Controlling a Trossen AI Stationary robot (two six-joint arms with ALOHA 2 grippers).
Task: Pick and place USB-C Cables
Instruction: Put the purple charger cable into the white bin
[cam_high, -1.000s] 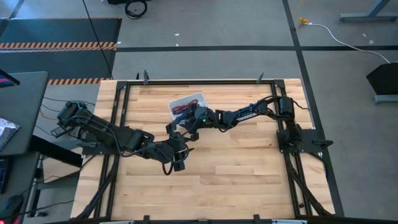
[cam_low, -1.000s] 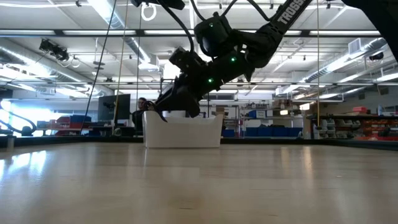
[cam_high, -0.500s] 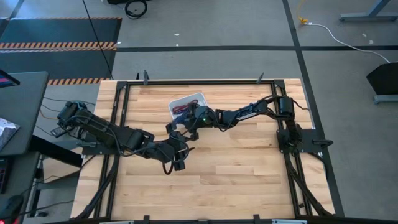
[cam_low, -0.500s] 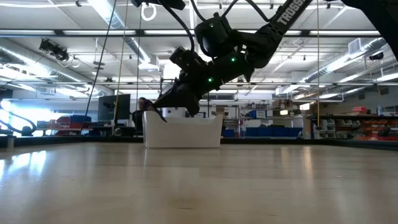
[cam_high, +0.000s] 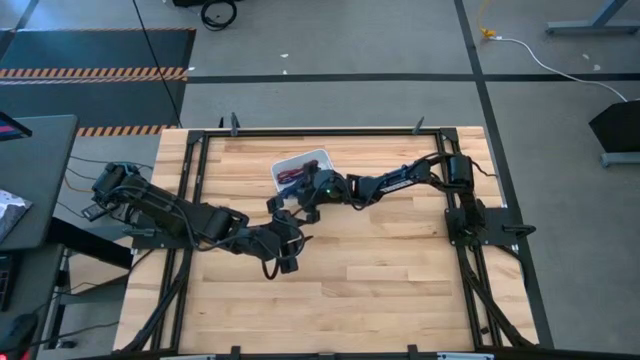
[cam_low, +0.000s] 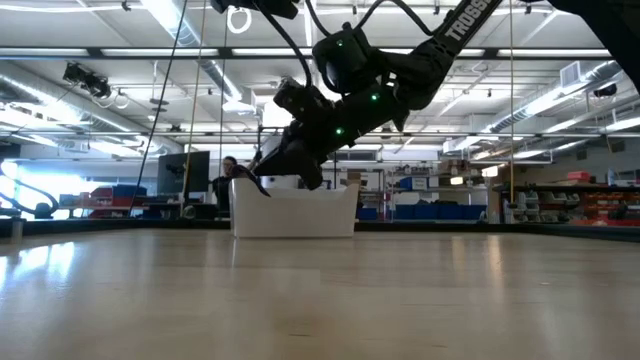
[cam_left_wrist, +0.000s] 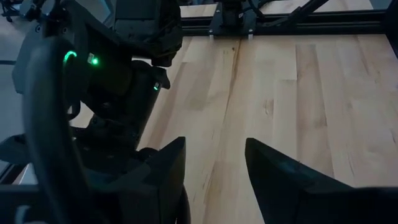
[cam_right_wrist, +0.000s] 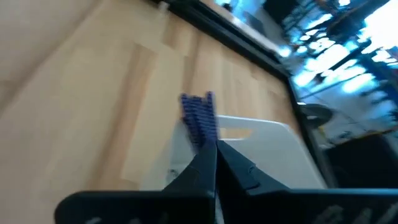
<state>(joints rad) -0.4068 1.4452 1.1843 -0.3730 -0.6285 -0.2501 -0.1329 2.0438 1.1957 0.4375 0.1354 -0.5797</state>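
Purple cable (cam_right_wrist: 199, 118) slightly nearer tray (cam_right_wrist: 261, 134)

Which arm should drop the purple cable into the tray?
Right. Its gripper is shut on the purple cable beside the white tray; the left gripper is open, empty, farther off.

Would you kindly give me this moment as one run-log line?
right gripper: shut on purple cable, at white tray | left gripper: open, empty, above the table | phase: placing
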